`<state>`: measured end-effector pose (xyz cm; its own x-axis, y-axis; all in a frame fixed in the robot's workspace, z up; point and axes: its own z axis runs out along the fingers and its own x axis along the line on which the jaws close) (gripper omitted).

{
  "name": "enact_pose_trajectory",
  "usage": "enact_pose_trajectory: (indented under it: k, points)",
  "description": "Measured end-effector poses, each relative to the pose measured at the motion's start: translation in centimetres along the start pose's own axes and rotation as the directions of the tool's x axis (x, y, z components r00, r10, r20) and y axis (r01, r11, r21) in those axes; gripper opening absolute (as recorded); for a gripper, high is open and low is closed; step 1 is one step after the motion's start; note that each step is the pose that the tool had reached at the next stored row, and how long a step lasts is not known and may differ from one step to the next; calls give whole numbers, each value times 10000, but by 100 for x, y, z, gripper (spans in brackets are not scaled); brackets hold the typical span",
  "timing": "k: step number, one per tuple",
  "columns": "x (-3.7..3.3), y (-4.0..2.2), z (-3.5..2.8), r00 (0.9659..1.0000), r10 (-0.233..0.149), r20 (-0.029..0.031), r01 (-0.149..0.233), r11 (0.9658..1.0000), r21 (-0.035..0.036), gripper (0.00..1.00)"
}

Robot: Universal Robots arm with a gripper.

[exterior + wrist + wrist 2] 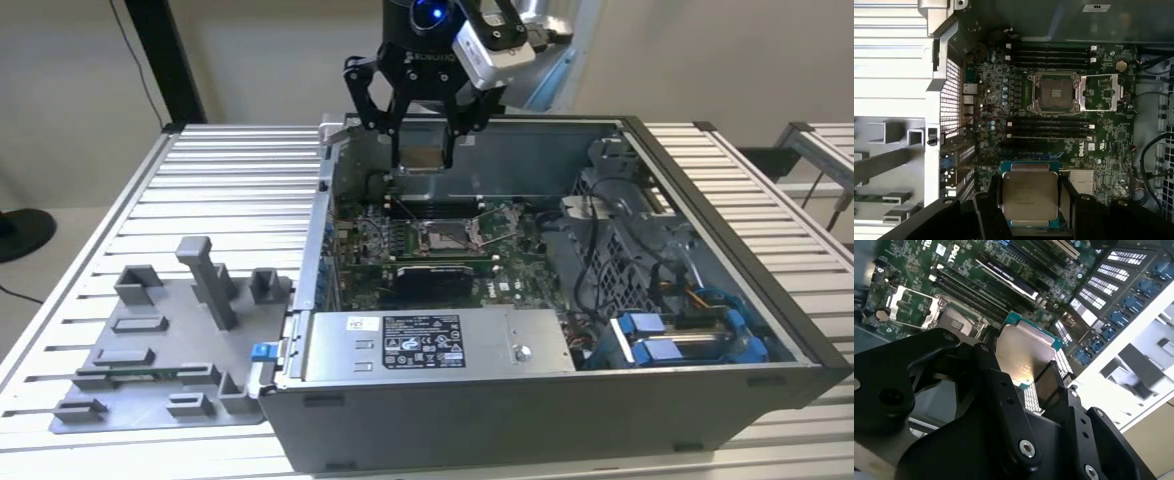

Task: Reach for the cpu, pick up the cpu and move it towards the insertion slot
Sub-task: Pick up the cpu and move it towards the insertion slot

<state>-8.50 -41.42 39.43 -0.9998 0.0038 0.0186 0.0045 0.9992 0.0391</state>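
My gripper (424,150) hangs over the inside of the open computer case, shut on the cpu (423,160), a small square chip. In both wrist views the cpu (1029,196) (1024,356) shows its silvery top face with a teal rim, clamped between the black fingers (989,210). The insertion slot (443,235) is a metal-framed socket with a dark centre on the green board, below the gripper and nearer the camera in the exterior view. Its frame (1055,93) stands open, with the lid (1101,92) folded to one side.
The grey tray (147,400) with plastic blocks and posts lies on the slatted table at the exterior view's left. The case walls (721,240) ring the board. A power supply (427,345) sits at the case front, and cables and blue drive brackets (674,340) fill its right side.
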Motion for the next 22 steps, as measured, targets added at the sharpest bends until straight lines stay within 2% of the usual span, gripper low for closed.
enact_pose_trajectory:
  k: [16, 22]
  points:
    - [-247, 208, 28, 10000, 0, 0, 0, 10000, 0, 0]
    - [-293, 258, 35, 10000, 0, 0, 0, 10000, 0, 0]
